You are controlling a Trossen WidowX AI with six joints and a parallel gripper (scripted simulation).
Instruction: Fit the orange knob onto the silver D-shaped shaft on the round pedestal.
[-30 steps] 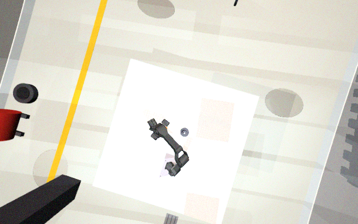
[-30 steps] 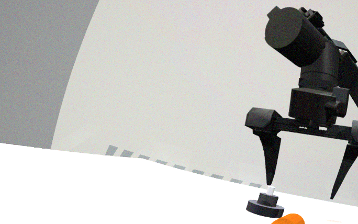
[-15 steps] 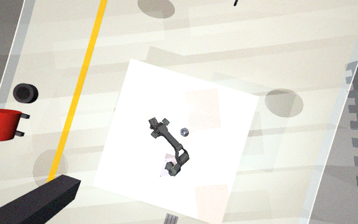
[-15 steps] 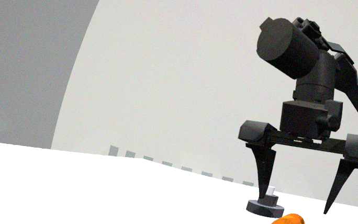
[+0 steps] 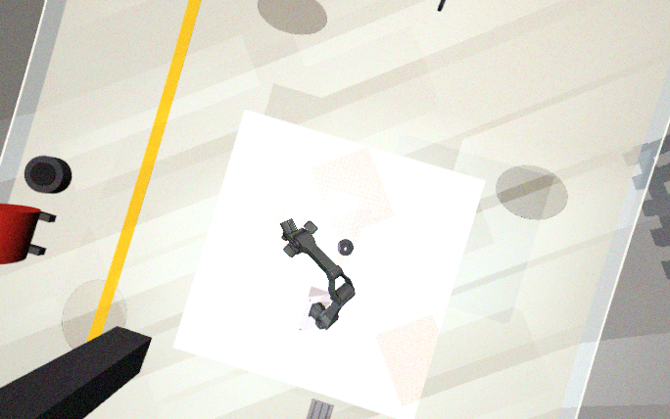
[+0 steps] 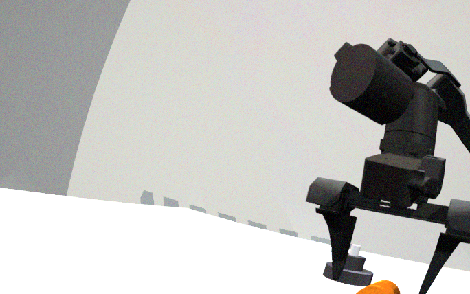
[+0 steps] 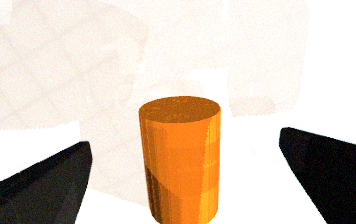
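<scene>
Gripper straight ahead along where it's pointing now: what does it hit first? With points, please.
Likely the orange knob (image 6: 379,288) (image 7: 181,165): in the wrist view it stands between the open gripper's (image 5: 285,226) (image 7: 185,137) fingers, slightly below centre. Depth is unclear, so the fingers may pass either side and reach the white tabletop (image 5: 395,276) (image 6: 138,249) instead.

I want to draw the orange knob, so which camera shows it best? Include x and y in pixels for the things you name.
The wrist view: the orange knob (image 6: 381,288) (image 7: 182,160) is big there, nearly whole. The exterior view cuts it off at the bottom edge; the top view doesn't show it.
</scene>
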